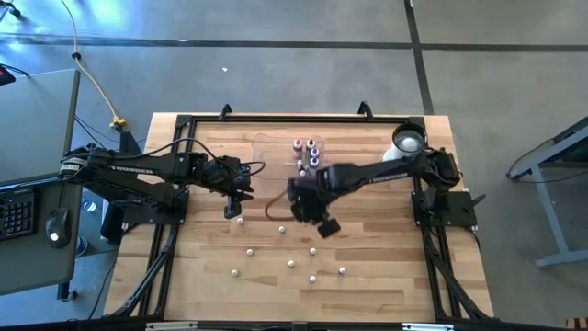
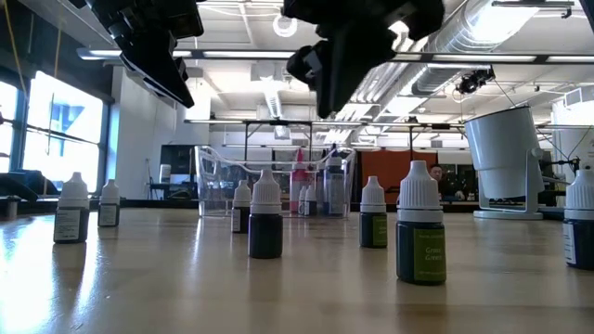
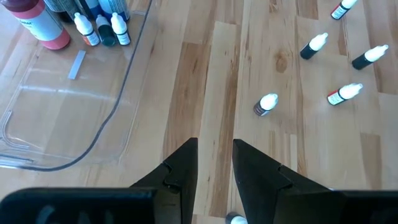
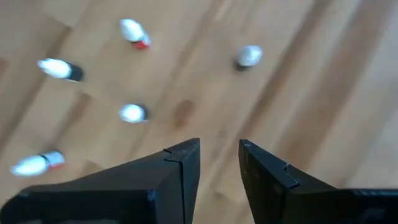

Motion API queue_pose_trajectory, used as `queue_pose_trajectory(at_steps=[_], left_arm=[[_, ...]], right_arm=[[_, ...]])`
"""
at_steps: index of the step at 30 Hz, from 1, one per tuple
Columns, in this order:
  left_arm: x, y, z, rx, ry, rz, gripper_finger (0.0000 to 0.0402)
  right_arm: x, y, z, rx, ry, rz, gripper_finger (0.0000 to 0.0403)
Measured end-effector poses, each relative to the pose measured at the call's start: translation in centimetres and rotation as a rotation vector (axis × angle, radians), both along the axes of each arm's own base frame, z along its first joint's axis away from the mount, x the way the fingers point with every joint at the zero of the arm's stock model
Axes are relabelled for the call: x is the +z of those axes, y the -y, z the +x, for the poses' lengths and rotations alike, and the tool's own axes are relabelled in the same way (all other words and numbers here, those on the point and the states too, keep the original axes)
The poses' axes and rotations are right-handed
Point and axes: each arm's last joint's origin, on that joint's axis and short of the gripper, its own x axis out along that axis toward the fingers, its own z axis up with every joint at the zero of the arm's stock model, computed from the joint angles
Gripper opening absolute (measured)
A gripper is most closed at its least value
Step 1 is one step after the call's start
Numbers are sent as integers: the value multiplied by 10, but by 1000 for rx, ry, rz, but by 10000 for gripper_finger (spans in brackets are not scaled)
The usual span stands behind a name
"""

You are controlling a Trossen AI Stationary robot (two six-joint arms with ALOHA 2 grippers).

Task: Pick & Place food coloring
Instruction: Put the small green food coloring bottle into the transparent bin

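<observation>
Where low view hides it, tray point(image 3: 93, 134) holds bottles point(image 3: 99, 28).

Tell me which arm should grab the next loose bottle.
Right, probably. The left gripper hangs right over a loose food coloring bottle, whose cap shows just below its fingers in its wrist view, but it is holding still. The right gripper is empty too, and it is already moving near the loose bottles.

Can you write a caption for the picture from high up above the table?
Two robot arms hover their claws, left and right, over tiny food coloring bottles scattered on a wooden table.
</observation>
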Motion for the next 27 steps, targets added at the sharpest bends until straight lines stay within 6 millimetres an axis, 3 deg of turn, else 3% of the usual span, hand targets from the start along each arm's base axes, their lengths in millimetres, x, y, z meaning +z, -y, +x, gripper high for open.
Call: queue_pose_trajectory(at_steps=[7, 13, 21, 27], left_arm=[[0, 0, 0, 0, 1, 0, 99], [0, 0, 0, 0, 3, 0, 99], [0, 0, 0, 15, 3, -21, 99], [0, 0, 0, 16, 2, -21, 99]], right_arm=[[-20, -49, 1, -9, -67, 34, 103], [-32, -75, 1, -45, -96, 59, 103], [-46, -94, -2, -68, -100, -83, 103], [-57, -98, -1, -115, -136, -61, 103]])
